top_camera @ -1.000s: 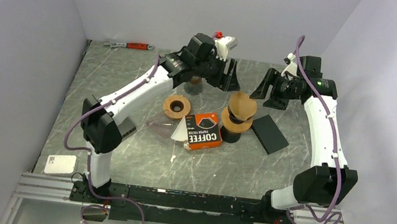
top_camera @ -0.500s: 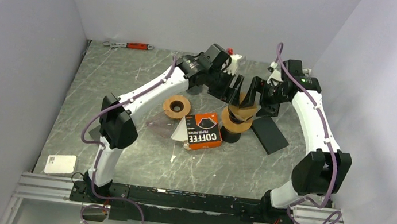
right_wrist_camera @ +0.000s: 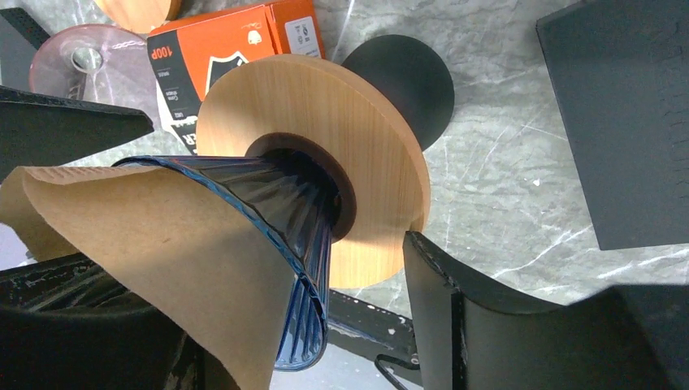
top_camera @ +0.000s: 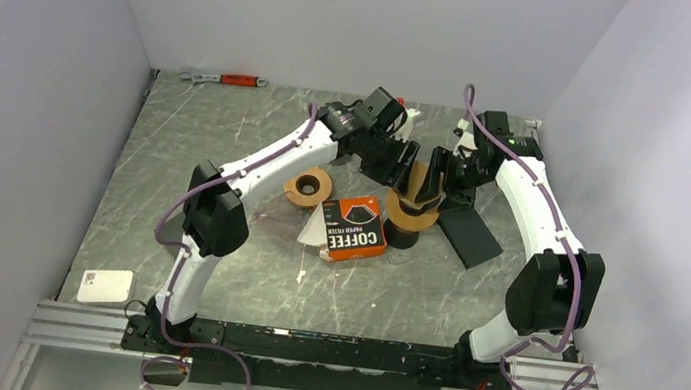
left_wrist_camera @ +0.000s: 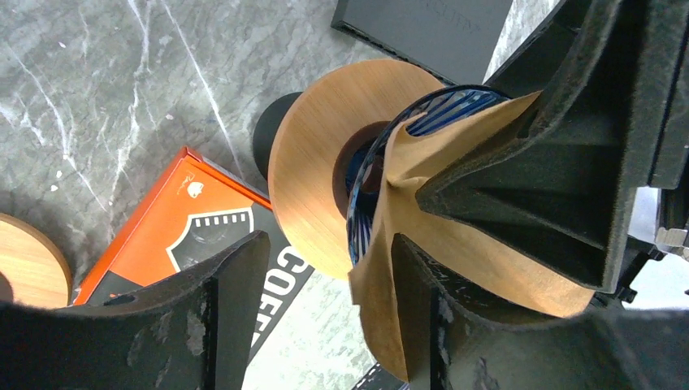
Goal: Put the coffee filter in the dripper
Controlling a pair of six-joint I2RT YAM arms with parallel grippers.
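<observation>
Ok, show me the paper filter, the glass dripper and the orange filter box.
paper filter (right_wrist_camera: pixel 154 236), right wrist view, brown outer face
glass dripper (right_wrist_camera: pixel 268 195), right wrist view, ribbed blue wall
orange filter box (top_camera: pixel 357 229), top external view, printed top

A robotics lab cell: bare white walls (top_camera: pixel 26 62) box in a marbled table (top_camera: pixel 243 288) edged by an aluminium rail (top_camera: pixel 82 327).

A high camera behind the arms looks down over the whole table (top_camera: pixel 188 134); both wrist cameras closely frame the dripper (right_wrist_camera: pixel 276 195) from opposite sides.
</observation>
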